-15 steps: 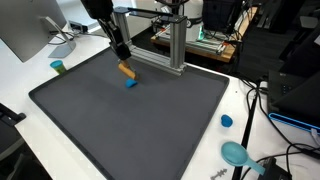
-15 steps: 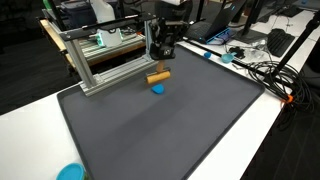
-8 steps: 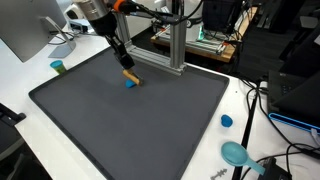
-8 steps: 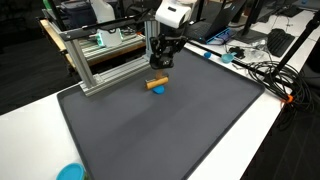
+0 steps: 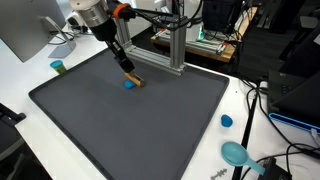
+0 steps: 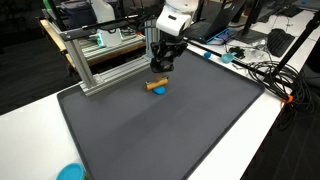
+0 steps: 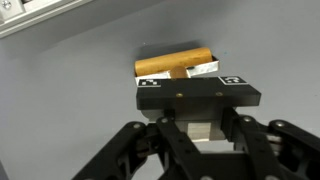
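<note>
The robot's gripper [image 6: 158, 69], its fingers closed on the handle of an orange cylinder [image 7: 165, 65], hangs low over the far part of a dark mat [image 5: 130, 125]. The cylinder lies level directly above a small blue block [image 6: 158, 91]; whether the two touch cannot be told. An aluminium frame [image 6: 100, 62] stands just beyond.

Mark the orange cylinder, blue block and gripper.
orange cylinder [image 6: 157, 82]: exterior view, middle of its long side.
blue block [image 6: 158, 90]: exterior view, front face.
gripper [image 6: 158, 72]: exterior view, between the fingertips.
</note>
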You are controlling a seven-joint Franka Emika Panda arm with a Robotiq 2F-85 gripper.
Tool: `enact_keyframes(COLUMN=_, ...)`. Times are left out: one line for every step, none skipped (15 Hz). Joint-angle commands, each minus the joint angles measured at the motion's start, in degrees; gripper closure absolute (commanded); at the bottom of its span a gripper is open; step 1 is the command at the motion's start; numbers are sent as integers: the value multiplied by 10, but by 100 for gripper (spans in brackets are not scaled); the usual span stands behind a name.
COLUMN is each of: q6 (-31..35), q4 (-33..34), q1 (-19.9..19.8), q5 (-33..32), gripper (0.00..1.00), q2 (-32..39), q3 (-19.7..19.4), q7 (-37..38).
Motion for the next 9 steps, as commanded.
enact_keyframes(q6=28, q4=21, q1=-12, q5=26, gripper=78, q2=5, q3=5, q7=-5)
enact_keyframes(q6=29, q4=26, q1=-13, q5=28, gripper=78, q2=5, q3=5, q7=-6)
enact_keyframes(q6=26, q4=31, q1=-14, q5=30, gripper=78, q2=8, q3=5, q7=-6)
enact_keyframes(q6=26, q4=35, q1=-14, q5=32, gripper=78, q2=10, q3=6, q7=-7)
enact_keyframes(q6=25, q4=38, q1=-15, q5=34, gripper=78, q2=13, q3=6, q7=-7)
enact_keyframes(q6=26, q4=41, q1=-15, q5=35, gripper=78, q2=16, q3=6, q7=-8)
enact_keyframes(q6=22, q4=44, q1=-15, q5=34, gripper=78, q2=21, q3=6, q7=-8)
enact_keyframes(q6=20, q4=45, q1=-14, q5=33, gripper=78, q2=25, q3=6, q7=-7)
enact_keyframes(q6=17, q4=46, q1=-14, q5=34, gripper=78, q2=30, q3=7, q7=-7)
